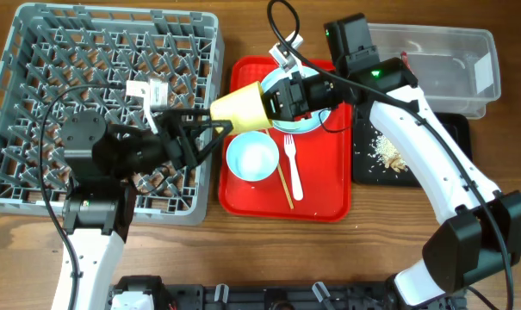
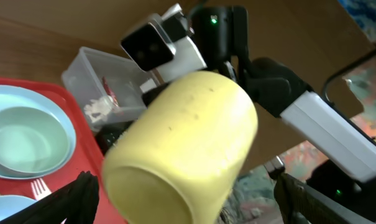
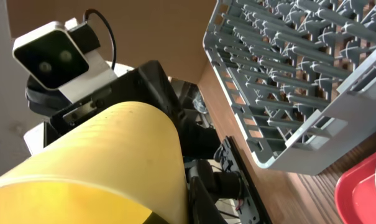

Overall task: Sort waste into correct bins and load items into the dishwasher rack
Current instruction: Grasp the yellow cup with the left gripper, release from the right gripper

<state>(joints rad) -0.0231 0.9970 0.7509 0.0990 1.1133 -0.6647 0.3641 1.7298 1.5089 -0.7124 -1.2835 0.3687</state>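
The right gripper [image 1: 276,101] pinches the yellow cup [image 1: 241,108] at its rim, long axis aimed base-first at the nearer left gripper [image 1: 215,133], whose fingers [image 2: 82,194] stand spread beside that base (apparently not touching). The dishwasher rack [image 1: 19,185] sits beneath and behind it.

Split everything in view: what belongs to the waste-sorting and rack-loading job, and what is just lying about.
Job in hand:
small yellow cup
grey lattice plastic dishwasher rack
two pale green round bowls
white plastic fork
thin wooden chopstick
clear plastic rectangular tub
shallow black rectangular tray
beige crumbly food scraps

Lying about:
large red plastic serving tray
wooden table
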